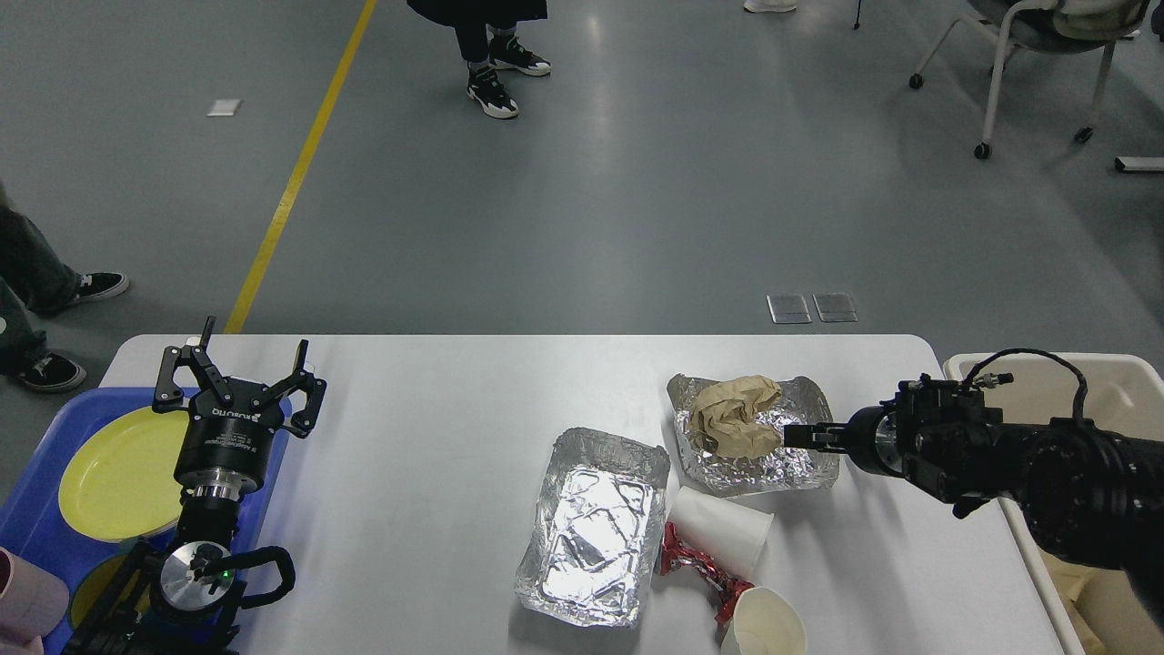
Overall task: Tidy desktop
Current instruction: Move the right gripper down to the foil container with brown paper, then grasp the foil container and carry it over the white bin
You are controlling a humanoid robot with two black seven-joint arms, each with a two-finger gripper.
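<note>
The white desktop point(436, 455) carries litter on its right half. A crumpled foil tray point(800, 459) holds a ball of brown paper point(732, 418). My right gripper point(797, 437) reaches in from the right, its tip at the paper's right edge inside that tray; its fingers look like one dark bar. In front lie an empty foil tray point(596, 523), a tipped white paper cup point(723, 529), a red wrapper point(696, 569) and an upright paper cup point(764, 623). My left gripper point(238, 375) stands open and empty at the desktop's left edge.
A blue tray point(36, 509) with a yellow plate point(118, 473) sits on the desktop's left end, a pink cup point(27, 605) at its front. A beige bin point(1118, 382) stands at the right edge under my right arm. People's feet and a wheeled chair are on the floor beyond.
</note>
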